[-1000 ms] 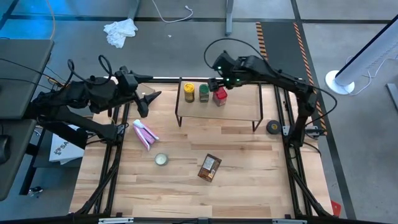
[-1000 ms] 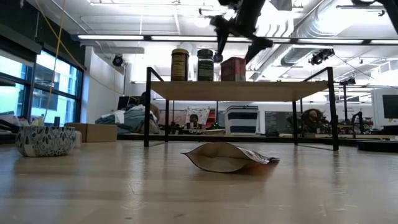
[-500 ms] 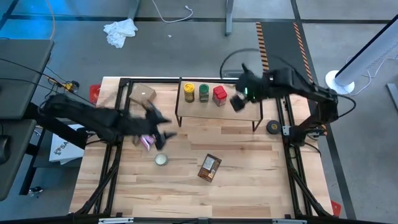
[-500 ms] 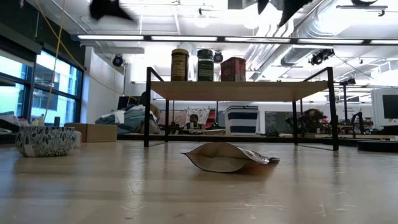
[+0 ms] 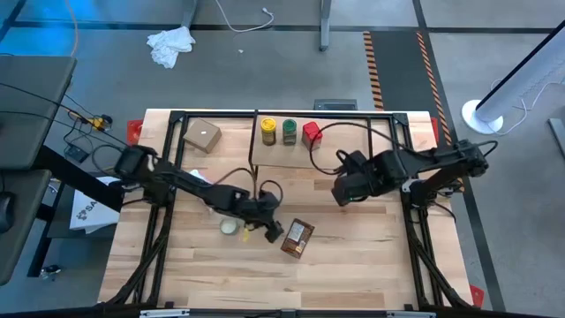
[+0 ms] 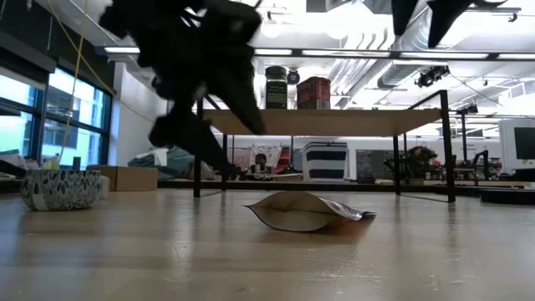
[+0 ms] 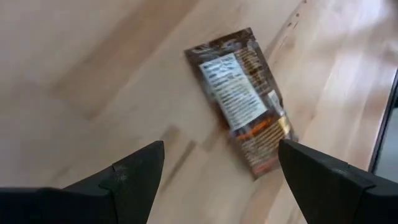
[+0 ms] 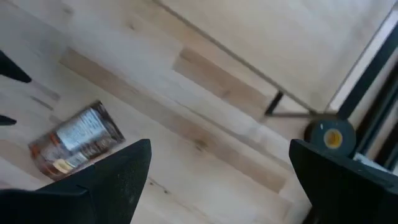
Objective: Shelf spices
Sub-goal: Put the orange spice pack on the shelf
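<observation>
Spices are split between two places. Three stand in a row at the left end of the shelf [image 5: 311, 150]: the yellow-lidded jar [image 5: 268, 131], the green-lidded jar [image 5: 289, 131] and the red boxy container [image 5: 311, 133]. They sit close together, which leaves the rest of the top board free for the last item. The flat brown printed packet [image 5: 297, 237] lies label-up on the worktop [image 5: 353, 256], in front of the shelf and apart from it.

The left end effector [image 5: 269, 230] is low over the worktop just beside the packet, fingers spread wide and grasping nothing. The left wrist view frames the packet between the two fingers, so the approach appears lined up for a pick of this item. The right end effector [image 5: 344, 191] hangs in front of the shelf, near its right legs, also spread and empty; it stands clear of the packet, probably to leave the left arm room.

A pale round tin [image 5: 229, 226] and a pink packet [image 5: 205, 185] lie on the worktop near the left arm.

Compared with one second ago, the left arm has swung from the worktop's rear left corner out to the packet. The right end effector has left the red container and drawn back off the shelf. The packet has not moved.
</observation>
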You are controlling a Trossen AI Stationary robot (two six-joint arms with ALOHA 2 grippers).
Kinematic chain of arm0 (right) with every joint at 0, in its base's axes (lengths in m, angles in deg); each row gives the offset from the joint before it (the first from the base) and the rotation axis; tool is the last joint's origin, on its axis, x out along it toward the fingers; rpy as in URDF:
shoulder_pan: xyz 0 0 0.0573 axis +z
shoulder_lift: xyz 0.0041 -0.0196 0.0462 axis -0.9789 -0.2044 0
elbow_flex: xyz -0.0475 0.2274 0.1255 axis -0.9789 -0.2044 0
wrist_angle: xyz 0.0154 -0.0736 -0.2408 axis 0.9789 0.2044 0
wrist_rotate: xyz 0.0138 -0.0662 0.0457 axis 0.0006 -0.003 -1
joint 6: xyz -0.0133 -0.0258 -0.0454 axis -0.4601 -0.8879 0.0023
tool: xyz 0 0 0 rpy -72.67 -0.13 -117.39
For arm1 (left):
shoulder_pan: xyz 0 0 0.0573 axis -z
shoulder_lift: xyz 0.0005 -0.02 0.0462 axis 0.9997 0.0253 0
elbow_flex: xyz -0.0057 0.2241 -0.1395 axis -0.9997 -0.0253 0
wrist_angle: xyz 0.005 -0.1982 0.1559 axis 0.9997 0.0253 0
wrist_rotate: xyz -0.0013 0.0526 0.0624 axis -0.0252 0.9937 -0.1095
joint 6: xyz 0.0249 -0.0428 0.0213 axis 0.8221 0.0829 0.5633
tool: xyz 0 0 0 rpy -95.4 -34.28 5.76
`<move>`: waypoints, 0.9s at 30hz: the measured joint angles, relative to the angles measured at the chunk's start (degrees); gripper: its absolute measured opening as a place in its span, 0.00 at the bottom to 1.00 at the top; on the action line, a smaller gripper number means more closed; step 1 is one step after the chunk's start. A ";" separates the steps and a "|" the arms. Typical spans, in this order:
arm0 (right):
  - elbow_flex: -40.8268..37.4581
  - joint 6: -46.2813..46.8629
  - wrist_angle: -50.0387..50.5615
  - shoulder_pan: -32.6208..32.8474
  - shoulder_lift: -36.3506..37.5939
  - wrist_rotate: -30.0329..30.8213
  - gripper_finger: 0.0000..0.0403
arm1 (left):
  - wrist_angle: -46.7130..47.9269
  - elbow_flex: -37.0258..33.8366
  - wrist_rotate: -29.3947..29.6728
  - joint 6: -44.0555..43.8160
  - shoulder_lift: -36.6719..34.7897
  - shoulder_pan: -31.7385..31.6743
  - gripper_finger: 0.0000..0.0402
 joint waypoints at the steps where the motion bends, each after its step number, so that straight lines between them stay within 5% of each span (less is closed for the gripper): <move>1: -0.77 0.70 0.02 0.46 0.11 -0.35 0.94 | -1.07 0.68 -0.47 -1.32 1.58 0.00 0.77; 10: -2.47 5.35 -1.27 2.61 0.91 -1.60 0.94 | -10.88 2.92 -6.25 -9.89 12.20 -0.58 0.77; 27: -2.45 6.04 -1.59 2.63 0.87 -2.66 0.94 | -14.76 5.36 -5.30 -11.95 16.68 -0.42 0.64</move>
